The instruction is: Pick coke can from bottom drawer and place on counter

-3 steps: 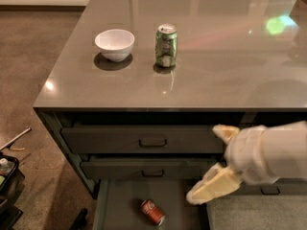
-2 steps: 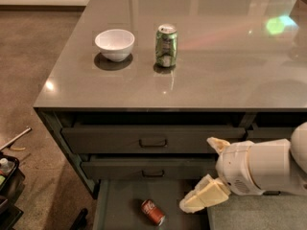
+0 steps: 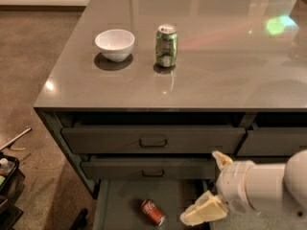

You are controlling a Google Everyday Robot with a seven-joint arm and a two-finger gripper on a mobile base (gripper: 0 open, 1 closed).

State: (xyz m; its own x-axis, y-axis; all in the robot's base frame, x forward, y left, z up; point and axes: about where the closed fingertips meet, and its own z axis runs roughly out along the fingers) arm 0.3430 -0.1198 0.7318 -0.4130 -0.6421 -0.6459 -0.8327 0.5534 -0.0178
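Observation:
The coke can (image 3: 153, 212) lies on its side on the floor of the open bottom drawer (image 3: 120, 200), near the frame's lower edge. My gripper (image 3: 213, 188) is at the lower right, just right of the can and slightly above it. Its two cream fingers (image 3: 204, 210) are spread apart and hold nothing. The white arm reaches in from the right edge. The glossy grey-brown counter (image 3: 216, 75) fills the upper part of the view.
A white bowl (image 3: 115, 44) and an upright green can (image 3: 166, 45) stand on the counter's left half. Two closed drawers with rectangular handles (image 3: 153, 142) sit above the open one. A dark cart (image 3: 7, 186) is on the floor at the left.
My gripper and arm have moved left and down, closer to the coke can in the drawer. The can, bowl and green can have not moved.

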